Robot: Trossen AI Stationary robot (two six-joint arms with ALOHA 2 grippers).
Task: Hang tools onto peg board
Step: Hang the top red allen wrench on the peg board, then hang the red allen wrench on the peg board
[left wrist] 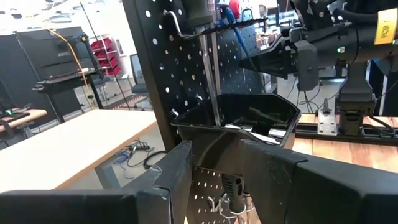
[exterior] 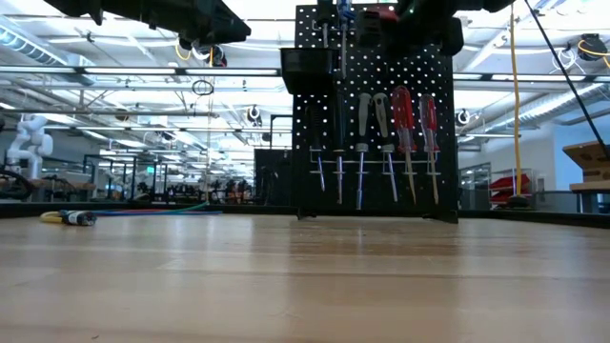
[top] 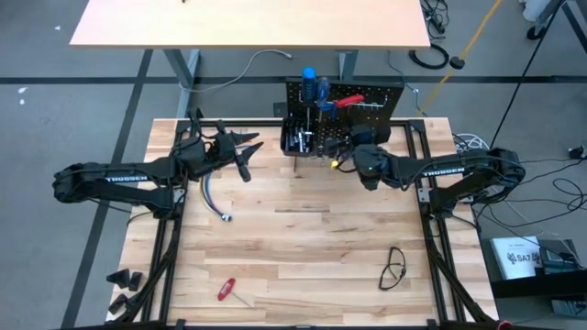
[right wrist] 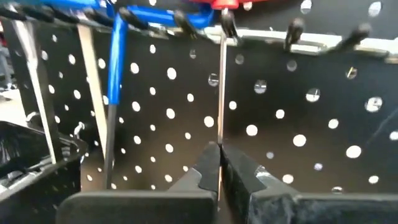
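Standing at the wooden table's (top: 303, 238) far edge, peg board (exterior: 376, 114); right jaws clenched, left jaws parted.

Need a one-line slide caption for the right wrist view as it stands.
Right gripper, shut on the slim metal shaft of a red-handled screwdriver, against the black perforated peg board.

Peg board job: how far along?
Mostly done. The peg board already carries a row of hung screwdrivers, with more tools at its top. In hand: the right gripper is shut on the slim shaft of a red-handled tool hanging from a hook. The left gripper waits beside the board. Left: a red screwdriver lies on the table.
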